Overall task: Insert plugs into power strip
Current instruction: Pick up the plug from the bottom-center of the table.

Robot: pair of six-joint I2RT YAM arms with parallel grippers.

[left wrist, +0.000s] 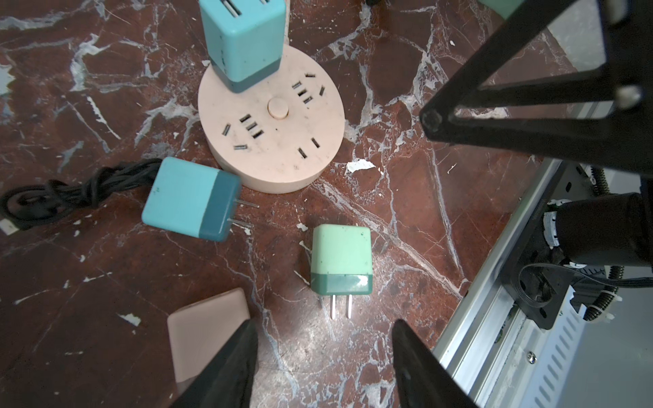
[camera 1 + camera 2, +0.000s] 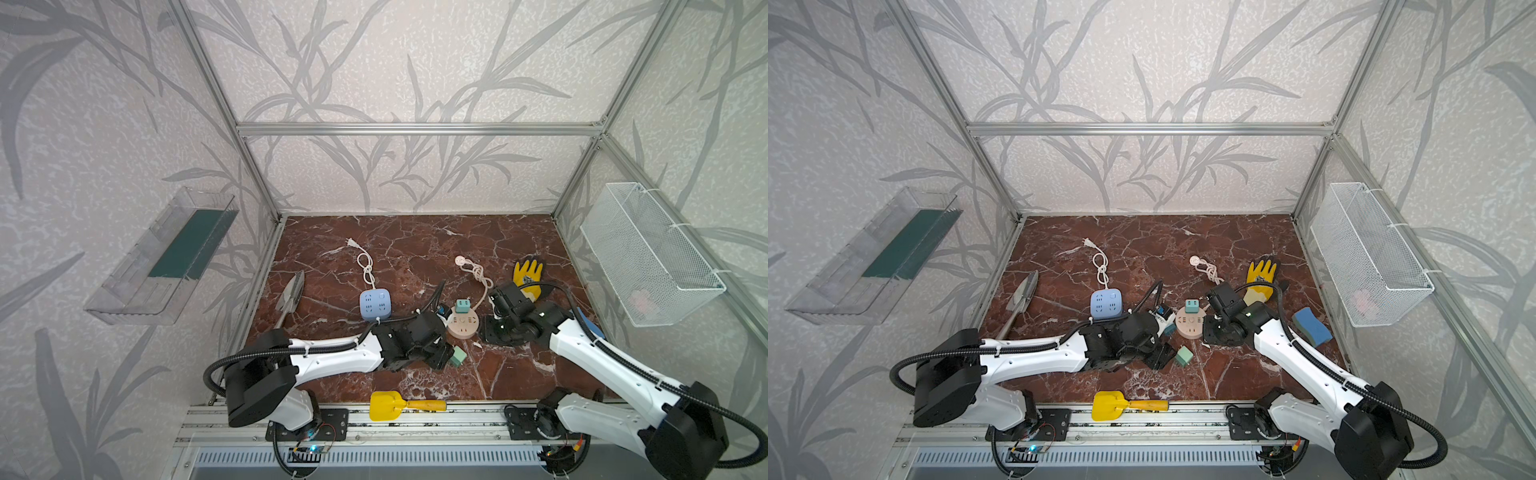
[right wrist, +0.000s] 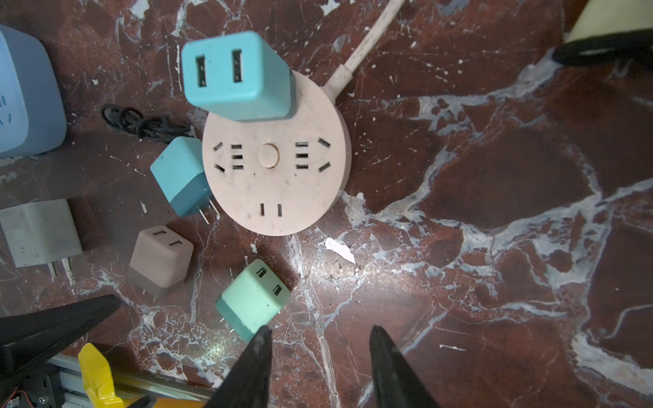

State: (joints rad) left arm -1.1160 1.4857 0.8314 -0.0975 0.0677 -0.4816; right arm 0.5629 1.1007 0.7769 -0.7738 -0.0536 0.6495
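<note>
Left tool (image 1: 325, 323) and right tool (image 3: 320, 329) gape empty, pink plug (image 1: 205, 325) partly hidden.

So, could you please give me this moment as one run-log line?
power strip: one teal plug seated | green plug: lying loose | left pincer: open, empty | right pincer: open, empty

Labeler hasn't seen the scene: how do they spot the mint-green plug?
On the red marble tabletop, find the round pink power strip. The mint-green plug lies on its side on the marble, clear of the strip's rim. Unlike the loose teal plug and pink plug nearby, it alone is pale green with a darker green base.
</note>
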